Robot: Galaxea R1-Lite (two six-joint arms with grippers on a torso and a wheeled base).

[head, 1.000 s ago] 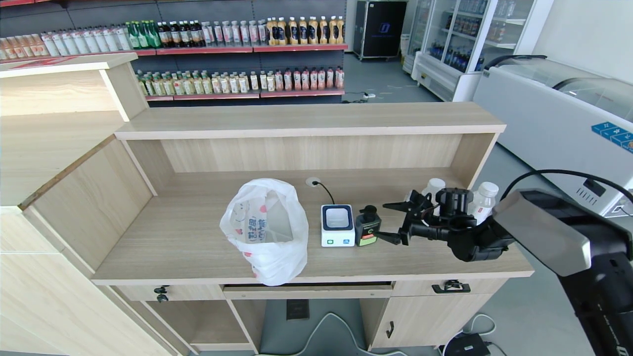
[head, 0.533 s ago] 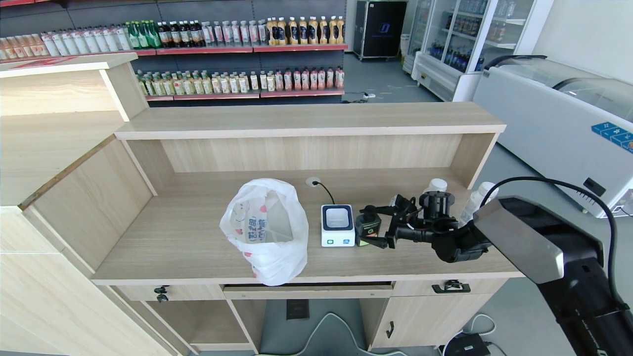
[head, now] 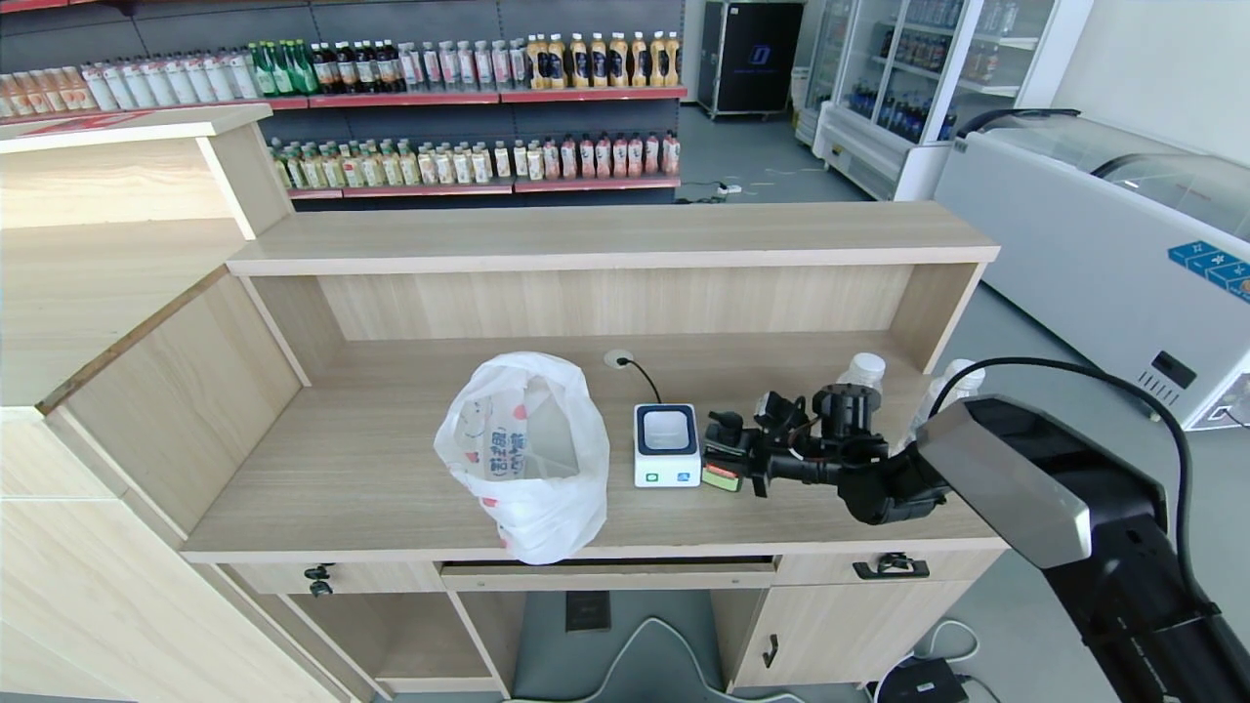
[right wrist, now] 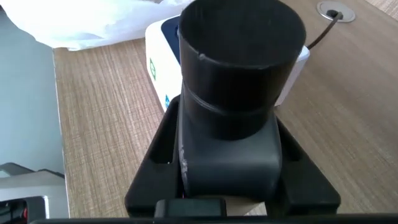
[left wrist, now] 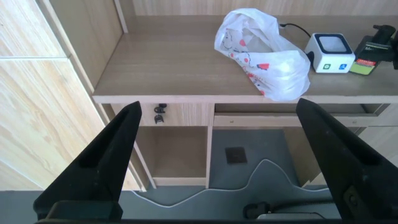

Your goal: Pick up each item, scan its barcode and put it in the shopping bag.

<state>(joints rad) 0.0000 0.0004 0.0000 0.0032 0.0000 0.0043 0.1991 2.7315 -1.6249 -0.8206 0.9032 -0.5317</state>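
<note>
The left hand [left wrist: 217,109] hangs spread wide short of the desk [head: 371,459], where the right hand [head: 730,459] sits around the dark pump bottle [head: 720,475] beside the scanner [head: 667,444], though I cannot tell whether it grips, so scanning, the shopping bag [head: 527,459] and two white-capped bottles [head: 864,369] behind likely lie ahead.

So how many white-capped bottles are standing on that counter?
2. One white-capped bottle stands just behind the right arm. The second bottle is to its right, by the side wall of the counter. The arm may hide more.
</note>
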